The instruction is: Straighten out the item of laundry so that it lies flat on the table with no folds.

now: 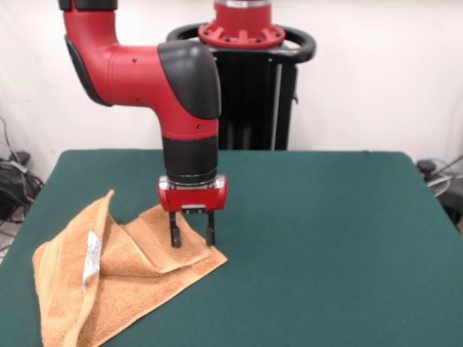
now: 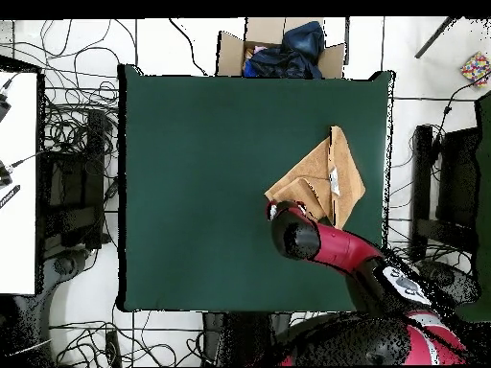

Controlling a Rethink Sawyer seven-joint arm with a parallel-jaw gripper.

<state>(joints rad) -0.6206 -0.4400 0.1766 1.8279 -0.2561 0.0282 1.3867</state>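
Claw (image 1: 192, 238) parted, fingertips down on the folded towel's (image 1: 116, 285) corner flap.

I note my arm (image 1: 155, 76) bent at the elbow, wrist pointing straight down. The gripper (image 1: 192, 237) hangs vertical, both black fingers (image 1: 175, 235) parted (a clear gap between them), tips low.

Arm (image 2: 331, 244) hides the claw from overhead.
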